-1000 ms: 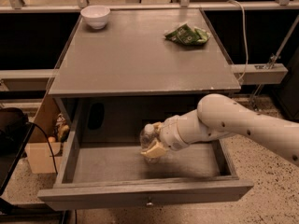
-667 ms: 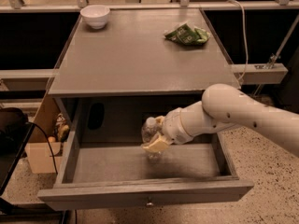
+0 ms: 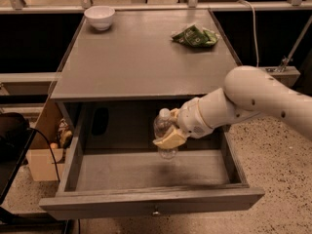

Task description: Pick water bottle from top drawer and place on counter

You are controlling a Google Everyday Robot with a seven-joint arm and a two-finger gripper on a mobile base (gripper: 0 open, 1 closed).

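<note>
Now, water bottle point(image 3: 161, 124) within gripper point(image 3: 170, 128), above top drawer point(image 3: 122, 204).

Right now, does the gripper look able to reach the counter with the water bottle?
Probably yes: the gripper, shut on the water bottle, hangs over the open top drawer; the counter's front is bare, its edge close overhead.

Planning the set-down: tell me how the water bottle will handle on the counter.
The water bottle, held by the gripper above the top drawer, looks thin, clear plastic, so it probably flexes under the jaws. Tall and narrow, it may tip if set down tilted. Round-bodied, it would likely roll on the flat counter if laid on its side.
</note>
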